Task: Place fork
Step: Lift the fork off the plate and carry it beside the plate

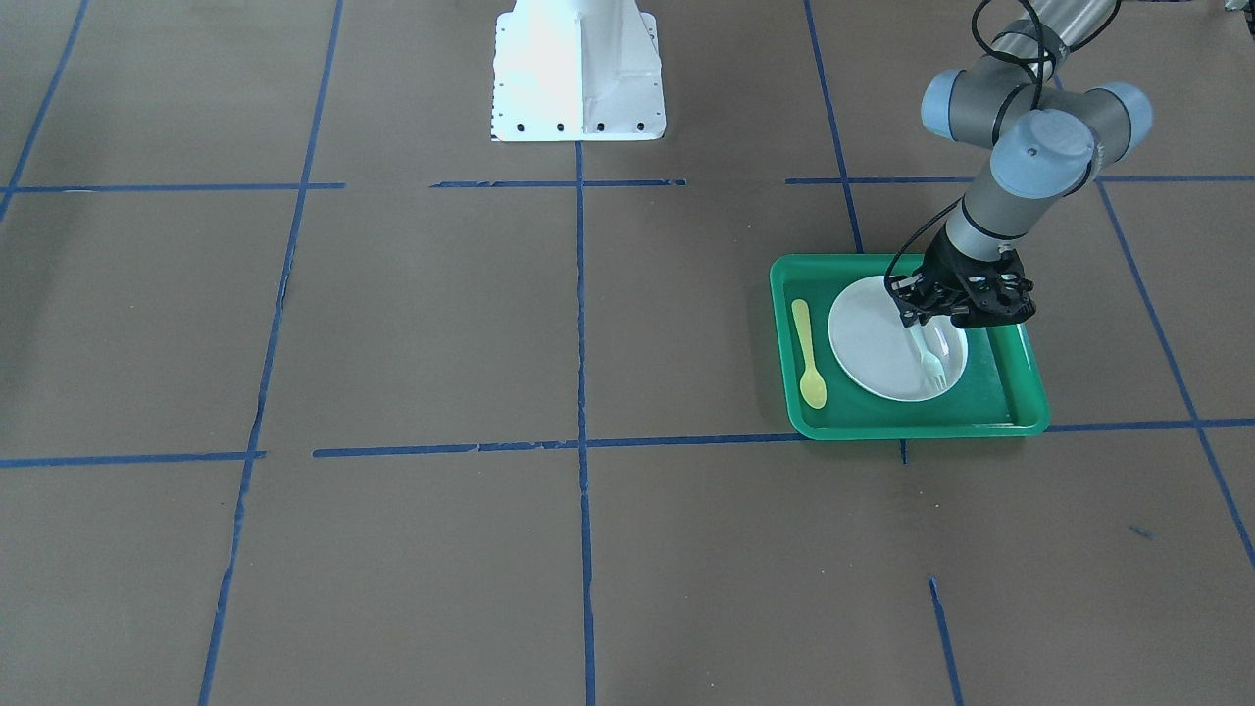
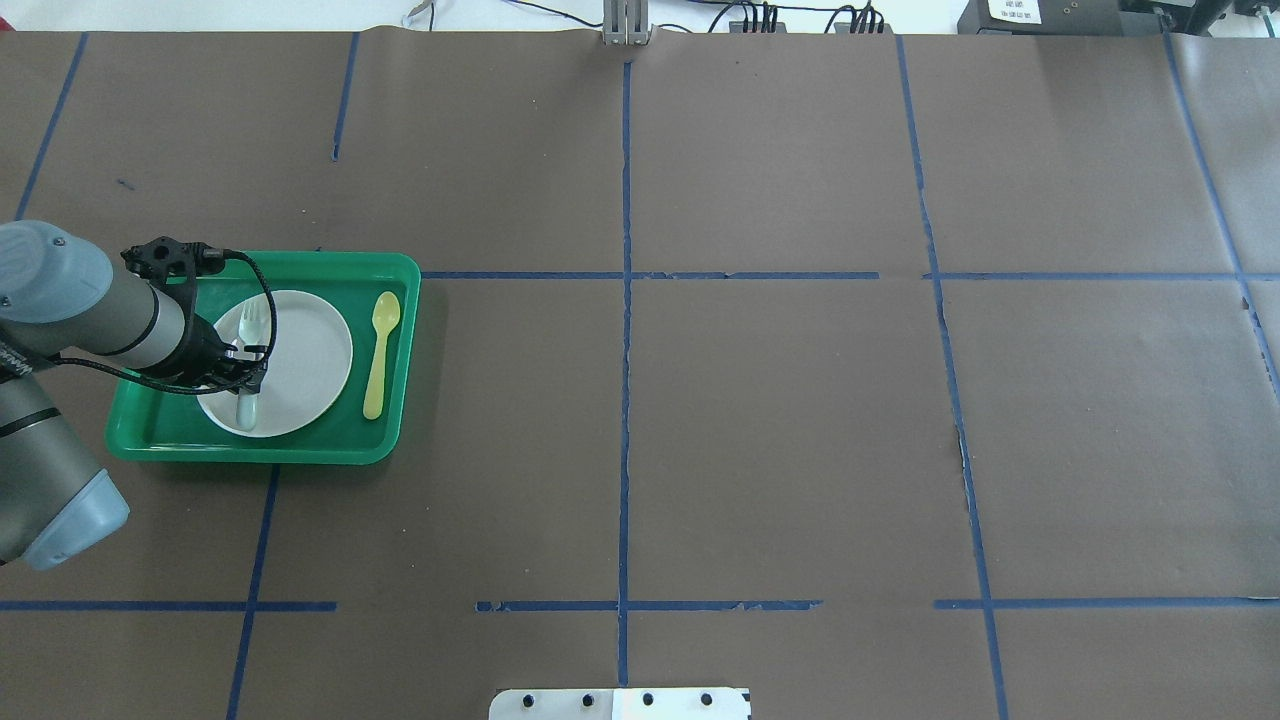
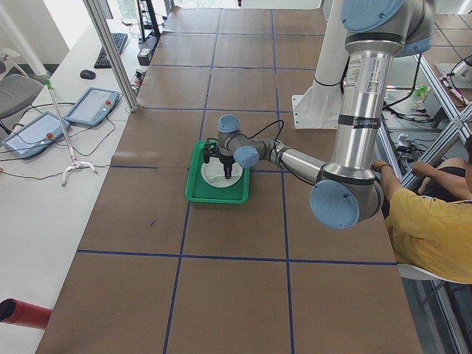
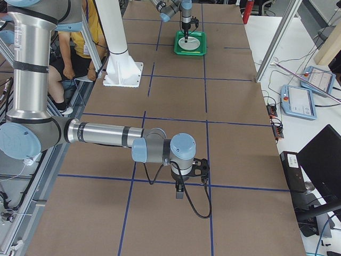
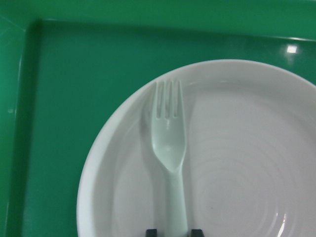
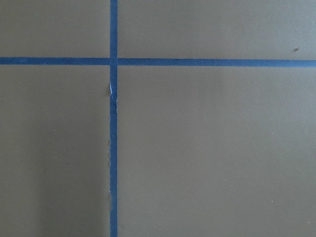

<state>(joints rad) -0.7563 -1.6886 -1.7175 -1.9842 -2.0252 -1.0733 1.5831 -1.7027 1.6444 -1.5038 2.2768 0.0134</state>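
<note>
Pale plastic fork (image 5: 170,143) lies on the white plate (image 5: 247,163) in the green tray (image 5: 98,59); the left gripper (image 5: 174,231) straddles its handle, fingertips slightly apart from it, while the right gripper (image 4: 180,192) hangs over brown paper (image 4: 160,224), its fingers impossible to judge

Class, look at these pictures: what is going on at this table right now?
The left arm's tool hangs low over a white plate in a green tray, its fingertips on either side of the fork handle and seemingly just clear of it. The fork lies flat on the plate. A yellow spoon lies in the tray beside the plate. The right arm's tool hovers over the brown table, far from the tray.
</note>
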